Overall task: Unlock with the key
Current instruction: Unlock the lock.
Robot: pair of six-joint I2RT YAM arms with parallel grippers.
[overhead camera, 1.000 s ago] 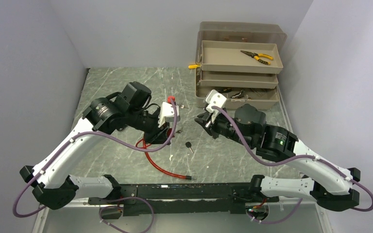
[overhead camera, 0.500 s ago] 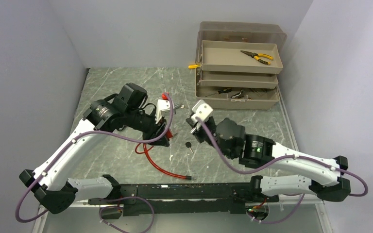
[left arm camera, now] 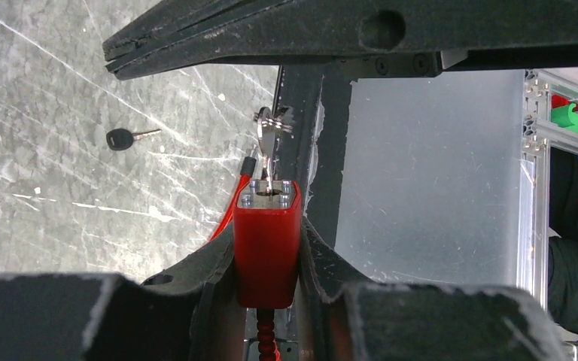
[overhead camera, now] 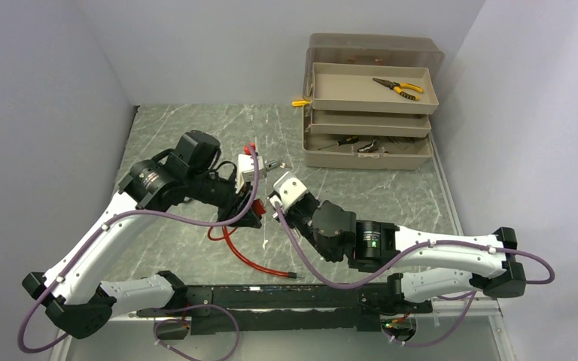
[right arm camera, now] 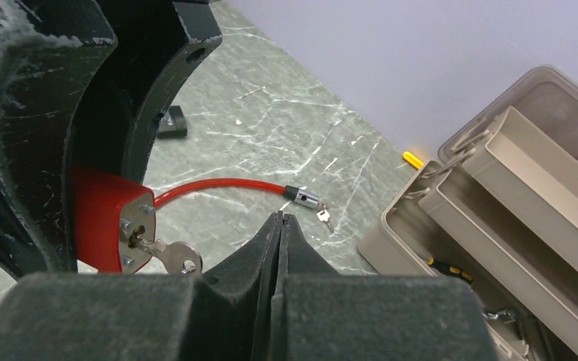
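Observation:
My left gripper [left arm camera: 265,259] is shut on a red lock body [left arm camera: 266,256], holding it by its sides. A silver key [left arm camera: 269,131] sticks out of the keyhole in the lock's metal face. In the right wrist view the lock [right arm camera: 101,218] and the key [right arm camera: 173,258] lie just left of my right gripper [right arm camera: 281,219]. That gripper is shut, with nothing between its fingers. From above, the right gripper [overhead camera: 275,201] sits just right of the lock [overhead camera: 251,147]. The red cable [overhead camera: 244,256] trails over the table.
A black-headed key [left arm camera: 120,138] lies on the marble tabletop. The cable's metal end [right arm camera: 301,197] and a small silver key [right arm camera: 323,218] lie beyond the lock. A tan tiered toolbox [overhead camera: 369,98] holding pliers [overhead camera: 397,88] stands at the back right.
The right arm has swung left toward the lock, and its gripper has shut with nothing in it. The left arm has shifted slightly left, still holding the lock.

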